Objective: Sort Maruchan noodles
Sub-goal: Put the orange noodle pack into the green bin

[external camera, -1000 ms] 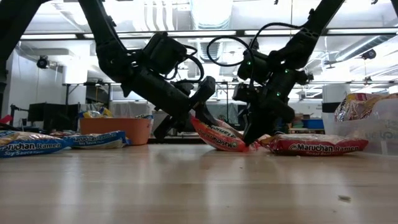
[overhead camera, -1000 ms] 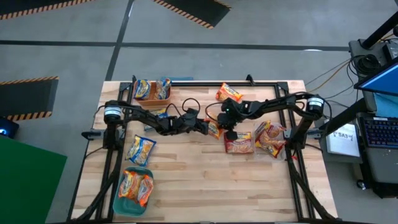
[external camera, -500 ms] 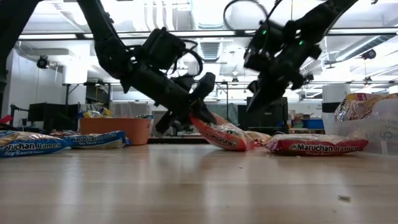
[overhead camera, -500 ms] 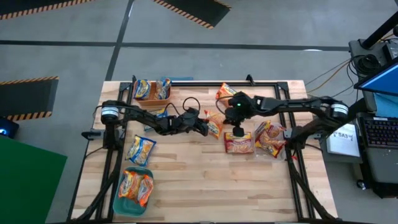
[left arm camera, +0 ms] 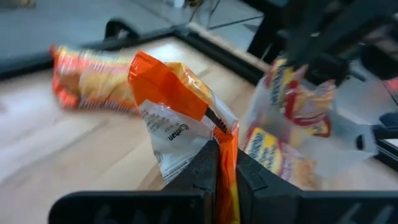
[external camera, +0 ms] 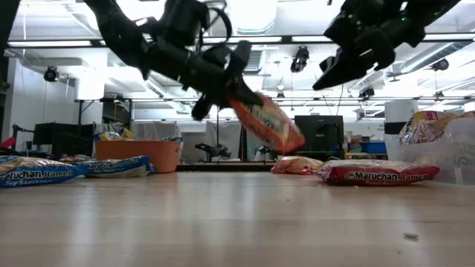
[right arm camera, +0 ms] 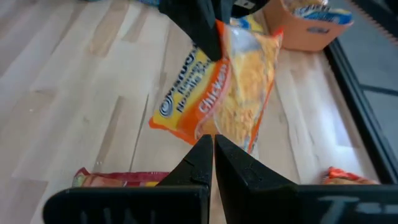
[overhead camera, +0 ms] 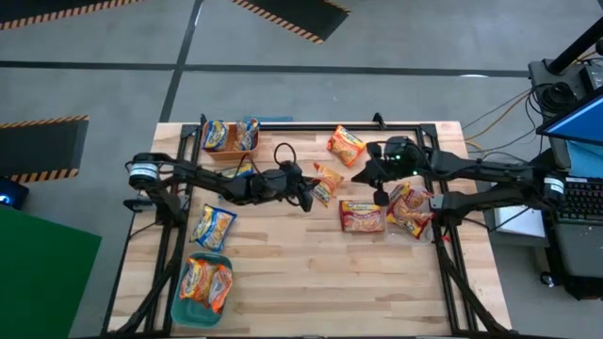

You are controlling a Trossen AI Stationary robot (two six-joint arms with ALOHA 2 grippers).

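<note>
The left gripper [overhead camera: 309, 195] is pinched tight on the sealed edge of an orange crinkly plastic ramen packet [overhead camera: 327, 183], holding it clear of the light wooden table [overhead camera: 301, 273] near the table's middle. In the low view the packet [external camera: 266, 122] hangs tilted below the fingers, well above the tabletop. The left wrist view shows its orange top seam, a white back panel with small print, and a yellow block of noodles behind clear film [left arm camera: 180, 118]; the right wrist view shows its front with white lettering on orange [right arm camera: 217, 93].

The right gripper [overhead camera: 380, 196] hovers raised to the right of that packet, its two fingers pressed together with nothing between them [right arm camera: 213, 163].

A red flat ramen packet [overhead camera: 362, 216] lies on the table just below the right gripper. Another orange packet [overhead camera: 346, 144] lies toward the far edge. A clear plastic bin of red-and-yellow packets [overhead camera: 411, 209] sits to the right. A blue-and-yellow packet [overhead camera: 213, 227] lies on the left side. The orange plastic bin [overhead camera: 230, 151] at the far left corner holds blue-and-yellow packets, and the teal plastic bin [overhead camera: 179, 309] at the near left holds orange ones.
</note>
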